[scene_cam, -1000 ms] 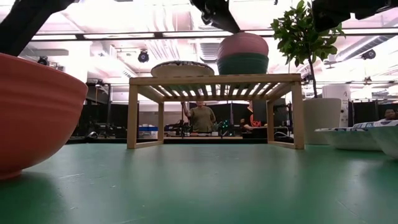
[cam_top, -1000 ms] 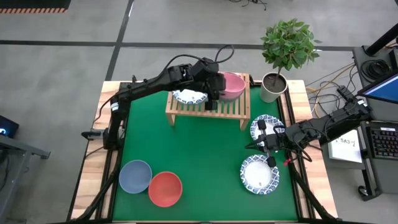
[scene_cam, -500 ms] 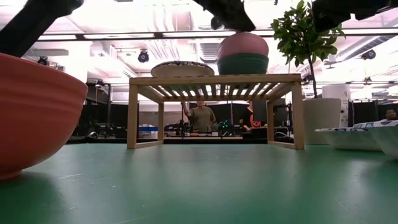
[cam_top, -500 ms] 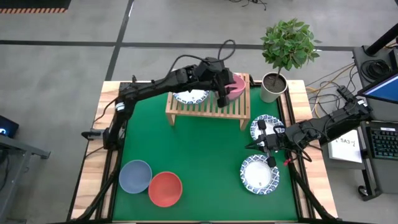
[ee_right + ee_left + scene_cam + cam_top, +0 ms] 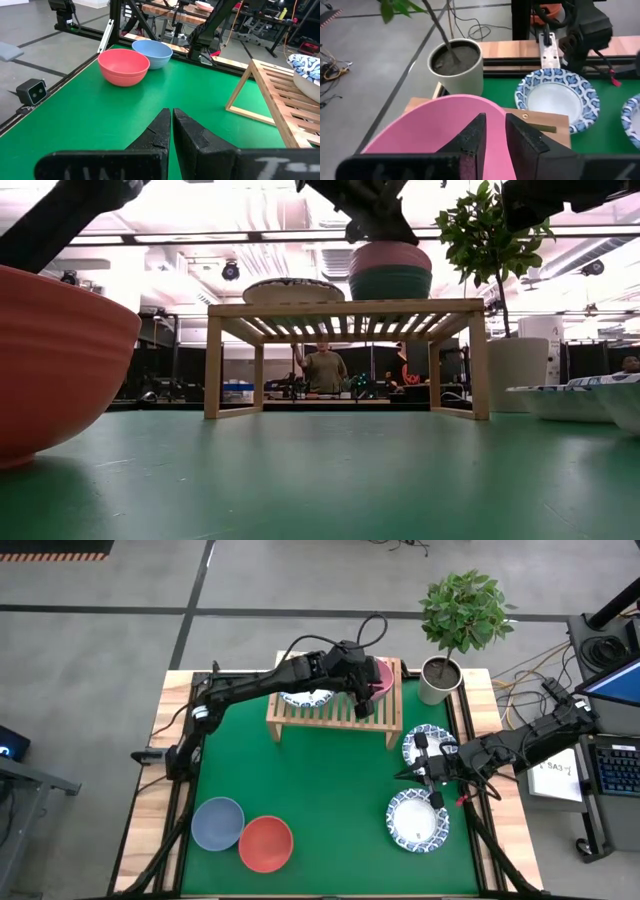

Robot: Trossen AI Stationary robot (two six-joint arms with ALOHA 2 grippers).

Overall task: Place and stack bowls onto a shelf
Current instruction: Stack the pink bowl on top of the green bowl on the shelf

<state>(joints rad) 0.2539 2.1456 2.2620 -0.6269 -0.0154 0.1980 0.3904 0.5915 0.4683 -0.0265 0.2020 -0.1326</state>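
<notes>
The pink bowl (image 5: 384, 675) sits nested in the dark green bowl (image 5: 390, 284) on the right part of the light-wood shelf (image 5: 335, 722). A white blue-rimmed bowl (image 5: 300, 698) rests on the shelf's left part. My left gripper (image 5: 496, 122) is over the pink bowl's opening, fingers nearly together. My right gripper (image 5: 424, 770) waits shut over the mat between two patterned bowls (image 5: 434, 738) (image 5: 418, 820). The blue-grey bowl (image 5: 218, 823) and the red bowl (image 5: 266, 843) stand on the mat near the front left. My left gripper does not have hold of the pink bowl's rim (image 5: 492, 106). Both fingers are over the bowl's opening, with no rim between them. The fingers come from above, slanting toward the table's right. The bowl stays seated in the green bowl on the shelf.
A white plant pot (image 5: 440, 680) with a small tree stands just right of the shelf at the far edge. The green mat's middle (image 5: 320, 780) holds nothing. People show in the room behind the shelf in the low view.
My left gripper has moved toward the table's right along the shelf and come down over the pink bowl. The pink and green bowls have stayed in place.
</notes>
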